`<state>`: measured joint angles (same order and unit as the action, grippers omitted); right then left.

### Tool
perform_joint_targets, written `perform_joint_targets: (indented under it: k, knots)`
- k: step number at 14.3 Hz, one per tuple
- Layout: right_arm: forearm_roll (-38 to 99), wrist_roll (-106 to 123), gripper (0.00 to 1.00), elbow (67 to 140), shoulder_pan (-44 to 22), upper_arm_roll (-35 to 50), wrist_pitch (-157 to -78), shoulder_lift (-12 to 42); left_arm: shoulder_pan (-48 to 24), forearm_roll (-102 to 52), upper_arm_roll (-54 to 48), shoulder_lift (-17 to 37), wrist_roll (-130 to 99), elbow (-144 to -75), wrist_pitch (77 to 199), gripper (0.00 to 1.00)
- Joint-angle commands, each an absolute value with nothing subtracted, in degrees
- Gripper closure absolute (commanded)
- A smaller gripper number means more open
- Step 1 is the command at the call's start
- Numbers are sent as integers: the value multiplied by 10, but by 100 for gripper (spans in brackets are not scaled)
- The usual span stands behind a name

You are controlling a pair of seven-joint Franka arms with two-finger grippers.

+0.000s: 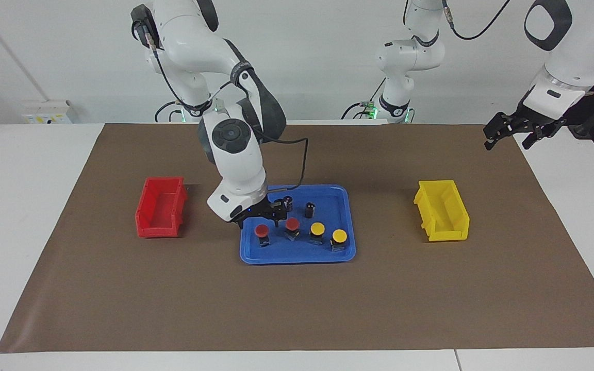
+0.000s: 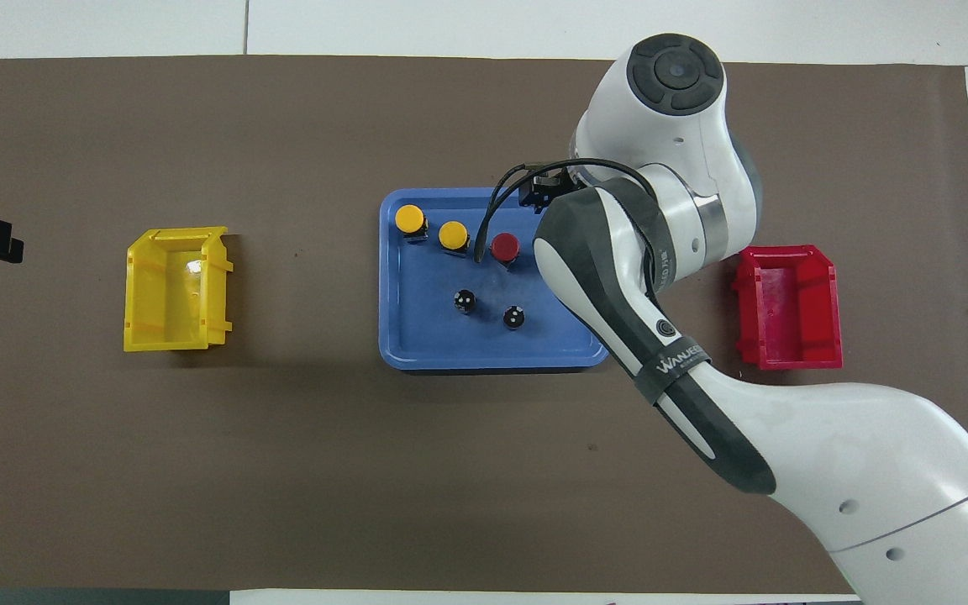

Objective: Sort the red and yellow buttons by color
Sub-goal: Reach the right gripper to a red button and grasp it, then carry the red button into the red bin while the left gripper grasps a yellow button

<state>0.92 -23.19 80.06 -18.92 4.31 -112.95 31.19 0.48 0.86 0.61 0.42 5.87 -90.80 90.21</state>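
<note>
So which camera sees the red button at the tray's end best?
The facing view: the red button stands in plain sight on the blue tray, just under the open right gripper. In the overhead view the right arm covers it completely.

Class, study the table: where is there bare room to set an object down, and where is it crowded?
Bare brown mat lies between the blue tray and the yellow bin, and between the tray and the red bin. Crowded: the tray, where the right gripper hangs over the red buttons.
</note>
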Motion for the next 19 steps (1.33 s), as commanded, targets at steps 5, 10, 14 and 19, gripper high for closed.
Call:
perform_joint_targets:
  k: [5, 10, 14, 19]
  knots:
    - [18, -230, 11, 853, -189, 46, -1192, 309, 5, 4, 4, -8, 64, -921, 902, 0]
    - [11, -192, 23, 877, -188, 46, -1203, 307, 4, -6, -1, -11, 21, -938, 931, 0]
    - [11, -178, 34, 889, -187, 46, -1208, 303, -95, -15, -3, 5, -74, -969, 1022, 0]
    - [11, -173, 80, 883, -184, 46, -1189, 302, -224, -17, -2, 129, -249, -934, 1135, 0]
